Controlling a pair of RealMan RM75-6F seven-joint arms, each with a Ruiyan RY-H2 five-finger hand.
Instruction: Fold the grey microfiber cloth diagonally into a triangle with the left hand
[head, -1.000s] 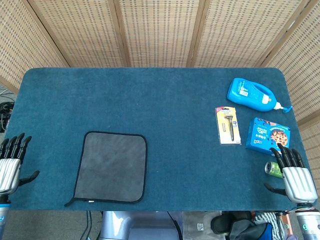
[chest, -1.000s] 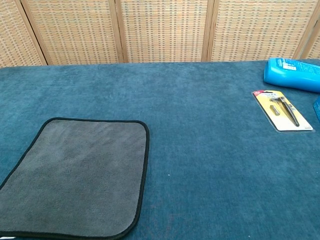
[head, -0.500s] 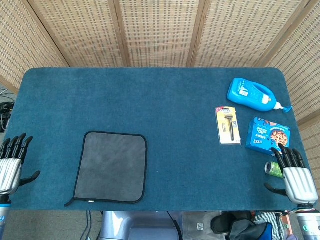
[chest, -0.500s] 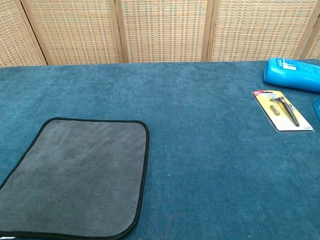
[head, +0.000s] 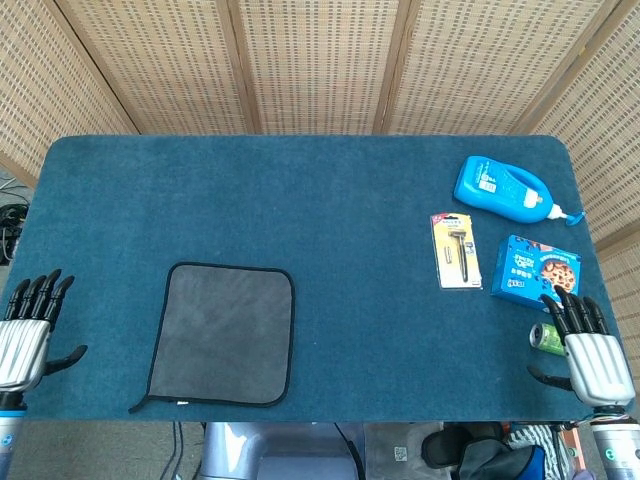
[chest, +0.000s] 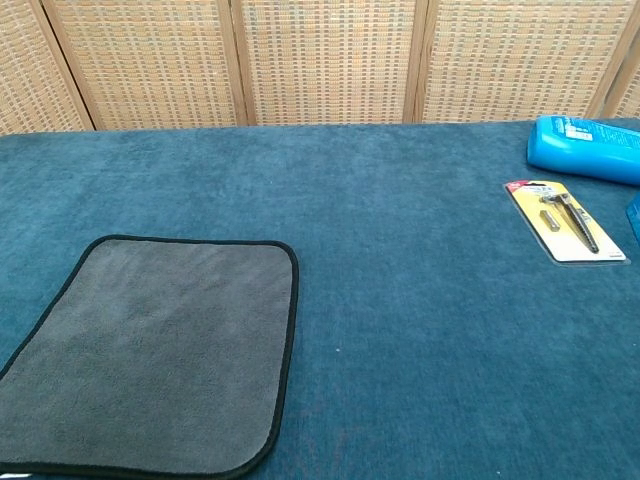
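Note:
The grey microfiber cloth (head: 222, 334) (chest: 155, 350) with a black hem lies flat and unfolded on the blue table, toward the front left. My left hand (head: 27, 336) hovers at the table's left front edge, well left of the cloth, with its fingers spread and nothing in it. At the front right corner my right hand (head: 588, 353) is also spread and holds nothing. Neither hand shows in the chest view.
A blue bottle (head: 505, 188) (chest: 585, 148) lies at the back right. A carded razor pack (head: 456, 250) (chest: 565, 222) and a blue cookie box (head: 537, 268) sit nearer. A small green can (head: 546, 338) lies by my right hand. Woven screens stand behind the table (head: 300, 200).
My left hand has shifted slightly rightward toward the table. The cloth and the right hand have not moved.

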